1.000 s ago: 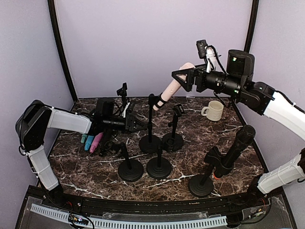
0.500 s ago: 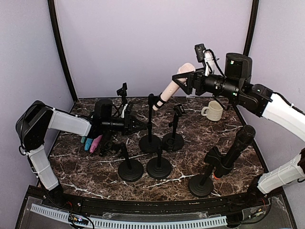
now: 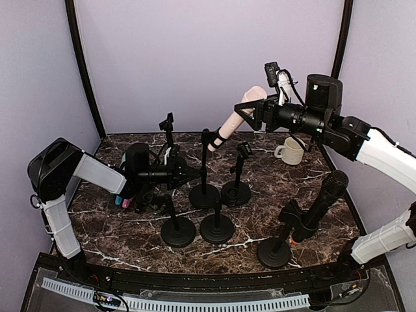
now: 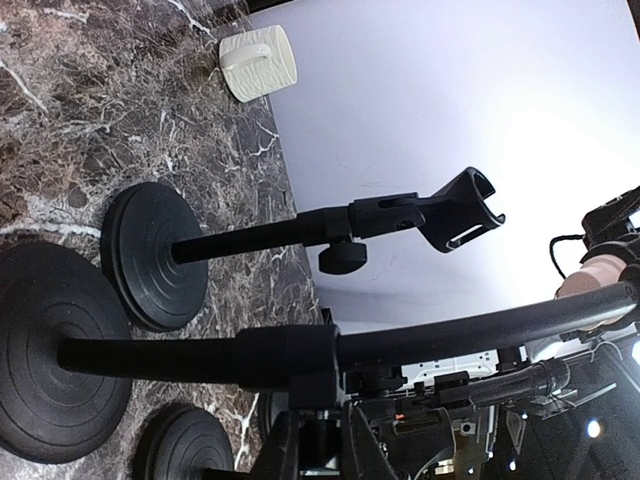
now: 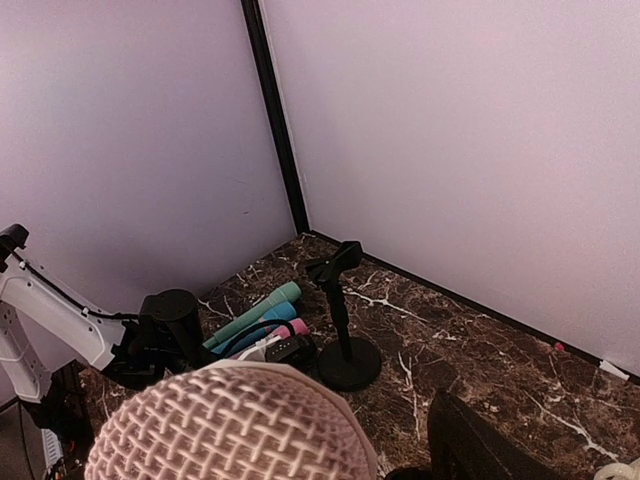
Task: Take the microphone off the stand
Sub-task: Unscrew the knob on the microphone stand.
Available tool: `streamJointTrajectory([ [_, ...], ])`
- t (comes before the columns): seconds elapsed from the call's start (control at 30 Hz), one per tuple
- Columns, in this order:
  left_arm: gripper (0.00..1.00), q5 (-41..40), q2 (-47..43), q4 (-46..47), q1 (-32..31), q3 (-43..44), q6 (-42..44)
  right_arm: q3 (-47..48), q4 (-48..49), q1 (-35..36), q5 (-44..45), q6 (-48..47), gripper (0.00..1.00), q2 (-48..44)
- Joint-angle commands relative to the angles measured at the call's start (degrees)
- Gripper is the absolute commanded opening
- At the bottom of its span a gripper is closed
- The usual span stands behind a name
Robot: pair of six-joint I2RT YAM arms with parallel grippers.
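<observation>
so, the pale pink mesh-headed microphone point(image 3: 234, 119) sits just above the centre of the top view, clipped at its lower end into the black round-based microphone stand point(image 3: 205, 196) and tilted with its head toward the upper right. in the right wrist view that head point(image 5: 230, 425) fills the bottom left of the frame.

your right gripper point(image 3: 250, 107) reaches in from the upper right and sits around the upper part of the pale pink microphone. one dark finger point(image 5: 480, 450) shows beside the head, at the bottom right of the right wrist view. you cannot tell whether the fingers are pressing on it or standing a little off.

your left gripper point(image 3: 194, 172) comes in low from the left and is clamped narrow on the pole of that stand. the left wrist view shows the fingers at the bottom centre, meeting the pole point(image 4: 180, 355) at its collar.

around this, several empty black stands point(image 3: 237, 175) crowd the middle of the dark marble tabletop point(image 3: 260, 221). a black microphone point(image 3: 324, 198) leans in its own stand at the lower right. a cream mug point(image 3: 291, 150) stands at the right by the back wall. a few pink and teal microphones point(image 5: 255, 320) lie on the marble at the left, partly hidden behind the left arm.
</observation>
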Motion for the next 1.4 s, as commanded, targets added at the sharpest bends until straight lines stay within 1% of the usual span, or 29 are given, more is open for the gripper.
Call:
streamJointTrajectory([
  [0.0, 0.00, 3.9, 3.4, 0.1, -0.4, -3.7, -7.2, -0.5, 3.4, 0.2, -0.4, -0.3, 0.81, -0.1],
  [0.07, 0.00, 4.6, 4.2, 1.6, -0.3, -4.3, -9.5, -0.5, 3.5, 0.2, -0.4, -0.4, 0.81, 0.2],
  [0.23, 0.00, 4.7, 3.6, -0.5, -0.3, -4.1, -9.0, -0.5, 3.7, 0.2, -0.5, -0.7, 0.81, 0.2],
  [0.3, 0.05, 3.9, 2.4, -2.9, -0.3, -3.2, -7.0, -0.6, 3.7, 0.2, -0.3, -0.8, 0.81, 0.0],
  [0.33, 0.14, 3.0, 1.8, -4.1, -0.3, -2.9, -5.1, -0.7, 3.7, 0.2, -0.3, -0.9, 0.81, -0.1],
  [0.37, 0.25, 1.7, 0.3, -6.6, -0.2, -2.1, -3.8, -0.7, 3.7, 0.2, -0.2, -0.9, 0.82, -0.3],
  [0.4, 0.30, 0.8, -0.5, -8.3, -0.1, -1.7, -0.8, -0.8, 3.6, 0.2, -0.1, -0.9, 0.82, -0.6],
  [0.43, 0.40, -0.9, -2.2, -11.5, 0.1, -1.0, 0.7, -0.8, 3.5, 0.2, 0.0, -1.0, 0.83, -0.8],
  [0.47, 0.44, -1.9, -3.0, -12.9, 0.2, -0.7, 3.7, -0.8, 3.5, 0.2, 0.0, -1.1, 0.83, -1.0],
  [0.5, 0.50, -3.8, -4.8, -15.7, 0.4, -0.2, 5.1, -0.9, 3.4, 0.2, 0.1, -1.2, 0.83, -1.3],
  [0.57, 0.56, -5.9, -7.1, -18.9, 0.8, 0.2, 8.8, -1.1, 3.3, 0.2, 0.4, -1.3, 0.84, -1.8],
  [0.7, 0.60, -9.0, -12.1, -23.4, 1.3, 0.9, 15.9, -1.8, 3.2, 0.2, 0.8, -1.4, 0.85, -2.6],
  [0.73, 0.60, -9.6, -12.9, -24.6, 1.3, 1.7, 19.4, -2.0, 3.3, 0.2, 0.9, -1.4, 0.85, -2.7],
  [0.77, 0.61, -10.9, -14.6, -27.5, 1.3, 2.3, 21.2, -2.1, 3.4, 0.3, 0.9, -1.4, 0.85, -2.8],
  [0.8, 0.61, -11.9, -15.4, -30.7, 1.3, 3.5, 25.4, -2.2, 3.6, 0.2, 0.8, -1.4, 0.85, -2.8],
  [0.83, 0.61, -13.8, -17.2, -32.3, 1.3, 4.1, 27.6, -2.4, 3.8, 0.2, 0.8, -1.3, 0.86, -3.0],
  [0.87, 0.61, -14.7, -18.7, -35.5, 1.2, 5.5, 32.5, -2.5, 3.9, 0.2, 0.8, -1.3, 0.87, -3.1],
  [0.9, 0.61, -17.3, -19.5, -37.3, 1.0, 6.1, 35.0, -2.6, 4.0, 0.2, 0.9, -1.3, 0.88, -3.2],
  [0.93, 0.61, -18.9, -20.9, -40.9, 0.4, 7.7, 40.6, -2.7, 4.1, 0.2, 1.2, -1.2, 0.90, -3.4],
  [0.97, 0.61, -22.3, -21.4, -42.8, -0.2, 8.6, 46.7, -2.7, 4.1, 0.2, 1.6, -1.1, 0.91, -3.5],
  [1.0, 0.62, -24.1, -22.4, -46.5, -1.9, 10.3, 49.5, -2.7, 4.0, 0.2, 1.9, -1.1, 0.93, -3.6],
  [1.03, 0.62, -28.0, -22.8, -48.3, -2.8, 11.1, 54.9, -2.7, 3.9, 0.2, 2.1, -0.9, 0.94, -3.7],
  [1.07, 0.62, -31.8, -23.2, -51.2, -5.0, 12.8, 57.5, -2.6, 3.9, 0.2, 2.6, -0.7, 0.95, -4.0],
  [1.1, 0.62, -33.6, -23.4, -52.5, -6.1, 13.6, 61.4, -2.5, 4.0, 0.2, 2.8, -0.5, 0.96, -4.1],
  [1.13, 0.62, -36.9, -23.6, -54.3, -8.0, 14.8, 63.1, -2.5, 4.1, 0.2, 2.8, -0.2, 0.96, -4.2],
  [1.2, 0.62, -40.7, -23.6, -55.6, -10.5, 15.6, 67.1, -2.4, 4.4, 0.2, 2.9, 0.6, 0.97, -4.1],
  [1.37, 0.64, -48.2, -23.3, -54.8, -14.8, 15.4, 72.8, -1.9, 4.6, 0.2, 2.7, 2.7, 0.98, -3.5],
])
